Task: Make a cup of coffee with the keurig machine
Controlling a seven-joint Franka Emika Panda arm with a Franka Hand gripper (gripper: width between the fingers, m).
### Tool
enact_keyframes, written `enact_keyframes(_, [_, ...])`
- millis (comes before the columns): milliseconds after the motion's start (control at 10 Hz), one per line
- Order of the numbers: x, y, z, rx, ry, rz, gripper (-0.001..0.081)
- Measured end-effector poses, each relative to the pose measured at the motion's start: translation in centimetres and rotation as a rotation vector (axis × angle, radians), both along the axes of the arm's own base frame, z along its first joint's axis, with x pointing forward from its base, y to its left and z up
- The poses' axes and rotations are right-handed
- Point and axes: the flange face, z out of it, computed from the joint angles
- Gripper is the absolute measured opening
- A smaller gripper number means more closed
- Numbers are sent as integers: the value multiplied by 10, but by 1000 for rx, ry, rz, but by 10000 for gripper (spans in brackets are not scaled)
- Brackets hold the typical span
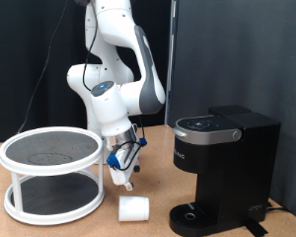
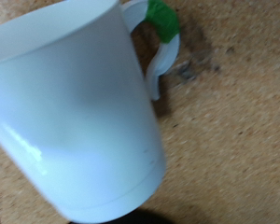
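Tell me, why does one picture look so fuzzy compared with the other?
Wrist view: the cup fills the frame so close that it blurs, with a soft glare streak low on its side. Exterior view: evenly lit and sharper, showing the end effector above the cup.

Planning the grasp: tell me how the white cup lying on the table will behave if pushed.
The cup lies on its side below the gripper, so it will probably roll, though its handle may stop it. It looks rigid and smooth, possibly slippery.

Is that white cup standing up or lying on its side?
On its side. In the exterior view the cup lies flat on the table, its round end facing sideways, just below the pincer. The wrist view shows its handle too.
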Motion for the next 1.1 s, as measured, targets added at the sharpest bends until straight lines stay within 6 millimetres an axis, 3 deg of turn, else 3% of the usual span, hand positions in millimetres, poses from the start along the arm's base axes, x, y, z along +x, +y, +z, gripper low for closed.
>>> enact_keyframes(300, [0,-6,2,25,-47,11,734])
enact_keyframes(600, [-8,-11,-4,35,116,1,734])
enact_keyframes(1100, [-5,-20,-3,30,101,-65,734])
